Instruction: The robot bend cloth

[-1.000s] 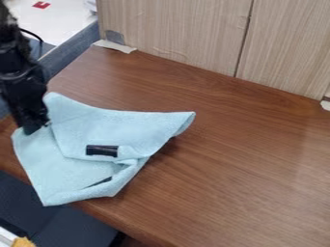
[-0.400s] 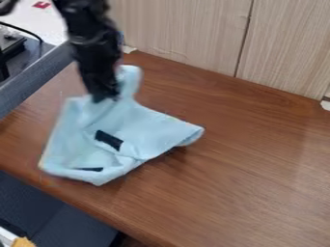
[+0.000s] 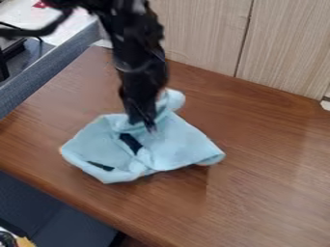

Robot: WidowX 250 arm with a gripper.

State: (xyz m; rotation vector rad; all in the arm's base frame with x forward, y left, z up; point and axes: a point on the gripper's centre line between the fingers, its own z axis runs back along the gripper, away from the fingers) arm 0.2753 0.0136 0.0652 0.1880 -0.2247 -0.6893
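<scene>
My gripper (image 3: 143,124) hangs down over the upper middle part of the cloth, its tip against the fabric. The light blue cloth (image 3: 177,149) lies bunched on the brown table, left of the middle of the view. A rounded fold rises just right of the gripper, and a corner points to the lower right. Two black patches show on the cloth, one just under the gripper and one near its lower left edge. The gripper's tip is partly hidden among the folds.
The wooden table (image 3: 270,178) extends to the right of the cloth. Pale wood panels (image 3: 206,34) stand along its back edge. A grey-blue partition (image 3: 48,75) borders the left side, and a dark chair (image 3: 51,212) is below the front edge.
The gripper has moved right across the table, and the cloth has been dragged right with it. The cloth's left part has drawn in and bunched up more.
</scene>
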